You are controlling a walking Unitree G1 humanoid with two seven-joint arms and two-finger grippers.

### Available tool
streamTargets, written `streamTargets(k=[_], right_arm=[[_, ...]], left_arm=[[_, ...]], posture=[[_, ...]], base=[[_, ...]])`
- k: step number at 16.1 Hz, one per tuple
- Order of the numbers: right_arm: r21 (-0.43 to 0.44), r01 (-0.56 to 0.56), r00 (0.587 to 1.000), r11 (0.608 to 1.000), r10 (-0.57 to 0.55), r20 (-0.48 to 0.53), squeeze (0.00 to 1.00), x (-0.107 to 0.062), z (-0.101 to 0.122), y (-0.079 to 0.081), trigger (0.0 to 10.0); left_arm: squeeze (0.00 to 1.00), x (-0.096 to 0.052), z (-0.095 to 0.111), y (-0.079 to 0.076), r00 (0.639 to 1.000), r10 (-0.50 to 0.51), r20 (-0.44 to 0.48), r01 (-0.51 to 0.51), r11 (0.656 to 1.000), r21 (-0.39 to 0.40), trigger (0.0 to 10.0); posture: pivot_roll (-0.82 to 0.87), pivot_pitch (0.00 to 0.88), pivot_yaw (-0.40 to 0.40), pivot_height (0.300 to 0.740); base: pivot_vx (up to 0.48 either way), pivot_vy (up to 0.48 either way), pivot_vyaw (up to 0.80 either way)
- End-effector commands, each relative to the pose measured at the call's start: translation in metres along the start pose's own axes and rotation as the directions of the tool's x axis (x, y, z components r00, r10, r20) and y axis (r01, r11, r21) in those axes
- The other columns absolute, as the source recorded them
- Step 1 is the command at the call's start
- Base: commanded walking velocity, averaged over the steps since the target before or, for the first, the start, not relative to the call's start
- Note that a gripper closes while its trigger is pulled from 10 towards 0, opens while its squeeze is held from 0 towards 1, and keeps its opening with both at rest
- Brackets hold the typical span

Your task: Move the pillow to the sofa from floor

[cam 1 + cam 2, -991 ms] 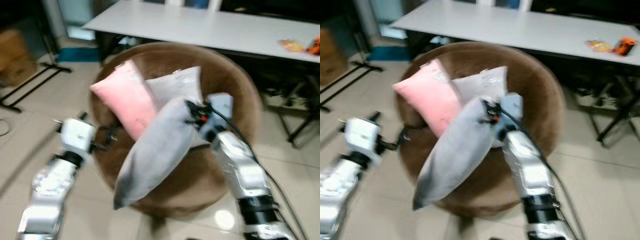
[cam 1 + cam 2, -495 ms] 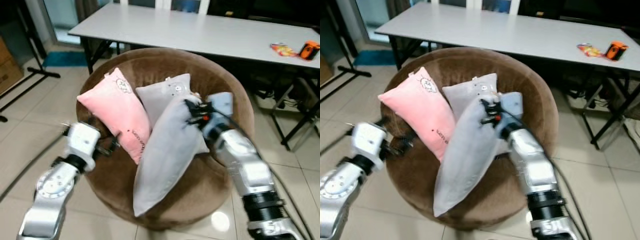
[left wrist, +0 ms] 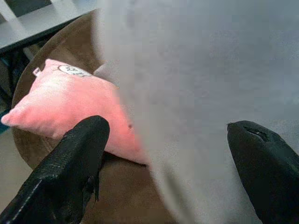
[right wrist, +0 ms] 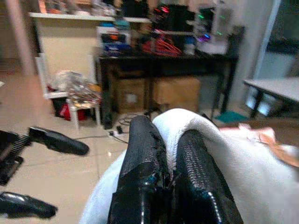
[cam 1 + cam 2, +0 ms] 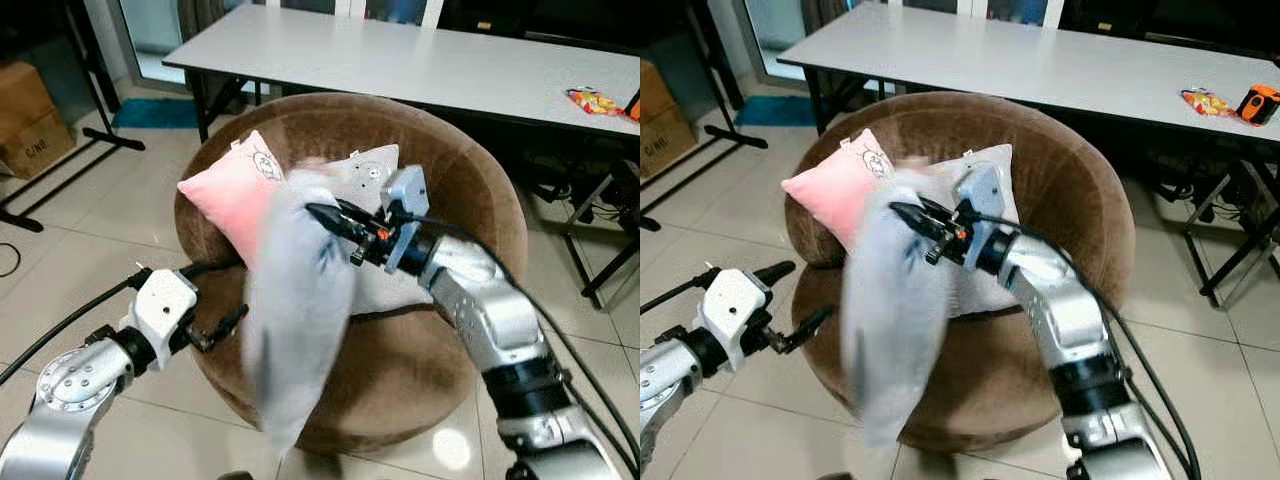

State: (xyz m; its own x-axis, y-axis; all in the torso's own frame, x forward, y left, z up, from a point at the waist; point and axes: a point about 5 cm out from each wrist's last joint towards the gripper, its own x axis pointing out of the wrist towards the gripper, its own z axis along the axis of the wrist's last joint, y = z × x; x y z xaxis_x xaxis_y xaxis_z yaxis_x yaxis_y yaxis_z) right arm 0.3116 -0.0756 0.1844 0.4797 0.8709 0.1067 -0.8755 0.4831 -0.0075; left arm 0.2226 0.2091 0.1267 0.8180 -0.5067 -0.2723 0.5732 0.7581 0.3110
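A grey pillow hangs in the middle of the frame, blurred, its top edge pinched in the right gripper and its lower end dangling in front of the round brown sofa, down past the seat's front edge. The right gripper's two black fingers are closed tight on a fold of the pillow's fabric, as the right wrist view shows, with the cloth bulging up between and around them. The silver right arm reaches in from the lower right of the frame to the centre, over the sofa seat.

The left gripper sits at the lower left, just beside the pillow's lower half and close to the sofa's front left edge. Its fingers are spread wide apart and hold nothing; in the left wrist view the grey pillow fills the space between them, though whether they touch it cannot be told.

On the sofa, against the backrest, a pink pillow leans at the left and a pale grey pillow with a small printed face leans beside it, both partly hidden behind the hanging one.

Behind the sofa a long white table runs across the top of the frame, with a snack packet near its right end. A cardboard box stands on the tiled floor at the upper left.
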Motion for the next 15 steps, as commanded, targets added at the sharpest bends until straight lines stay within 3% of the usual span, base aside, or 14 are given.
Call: streamTargets(k=[1, 3, 6, 8, 9, 11, 13, 14, 15], right_arm=[[-0.033, -0.028, 0.999, 0.999, 0.029, 0.042, 0.0, 0.003, 0.013, -0.002, 10.0], [-0.064, 0.013, 1.0, 0.998, -0.014, -0.012, 0.0, 0.013, -0.002, -0.013, 10.0], [-0.057, 0.057, 0.992, 0.997, -0.063, -0.111, 0.0, 0.03, -0.034, -0.015, 10.0], [-0.115, 0.115, 0.974, 0.987, -0.135, -0.185, 0.0, 0.039, -0.053, -0.016, 10.0], [-0.179, 0.294, 0.926, 0.939, -0.326, -0.188, 0.0, 0.045, -0.055, -0.03, 10.0], [-0.209, 0.4, 0.878, 0.892, -0.439, -0.192, 0.0, 0.047, -0.051, -0.041, 10.0], [-0.26, 0.401, 0.861, 0.879, -0.458, -0.221, 0.0, 0.051, -0.051, -0.043, 10.0], [-0.197, 0.399, 0.873, 0.896, -0.436, -0.219, 1.0, 0.053, -0.052, -0.042, 10.0], [-0.251, 0.451, 0.837, 0.857, -0.503, -0.215, 1.0, 0.053, -0.049, -0.047, 10.0]], left_arm=[[0.0, 0.0, 0.003, -0.003, 1.0, -0.017, 0.009, 0.017, 1.0, 0.003, 10.0], [0.0, -0.002, 0.003, -0.008, 1.0, -0.029, 0.003, 0.029, 1.0, -0.007, 10.0], [0.0, -0.004, 0.003, -0.011, 1.0, -0.028, -0.004, 0.027, 0.999, -0.019, 10.0], [0.0, -0.006, 0.002, -0.011, 1.0, -0.024, -0.009, 0.024, 1.0, -0.02, 10.0], [0.0, -0.007, 0.002, -0.011, 1.0, -0.016, -0.014, 0.016, 1.0, -0.018, 10.0], [0.0, -0.008, 0.002, -0.011, 1.0, -0.009, -0.017, 0.009, 1.0, -0.019, 10.0], [0.0, -0.01, 0.001, -0.013, 1.0, -0.006, -0.02, 0.006, 1.0, -0.022, 10.0], [0.0, -0.01, 0.001, -0.013, 1.0, -0.006, -0.021, 0.005, 1.0, -0.024, 10.0], [0.0, -0.008, 0.001, -0.012, 1.0, 0.002, -0.019, -0.002, 1.0, -0.018, 10.0]], posture=[[0.01, 0.0, -0.022, 0.74], [0.02, 0.0, -0.038, 0.74], [0.04, 0.0, -0.057, 0.74], [0.05, 0.0, -0.065, 0.74], [0.06, 0.0, -0.073, 0.74], [0.06, 0.0, -0.082, 0.74], [0.06, 0.0, -0.081, 0.74], [0.06, 0.0, -0.081, 0.74], [0.06, 0.0, -0.083, 0.74]], base=[[0.0, 0.0, 0.0], [0.0, 0.0, 0.0], [0.0, 0.0, 0.0], [0.0, 0.0, 0.0], [0.0, 0.0, 0.0], [0.0, 0.0, 0.0], [0.0, 0.0, 0.0], [0.0, 0.0, 0.0], [0.0, 0.0, 0.0]])
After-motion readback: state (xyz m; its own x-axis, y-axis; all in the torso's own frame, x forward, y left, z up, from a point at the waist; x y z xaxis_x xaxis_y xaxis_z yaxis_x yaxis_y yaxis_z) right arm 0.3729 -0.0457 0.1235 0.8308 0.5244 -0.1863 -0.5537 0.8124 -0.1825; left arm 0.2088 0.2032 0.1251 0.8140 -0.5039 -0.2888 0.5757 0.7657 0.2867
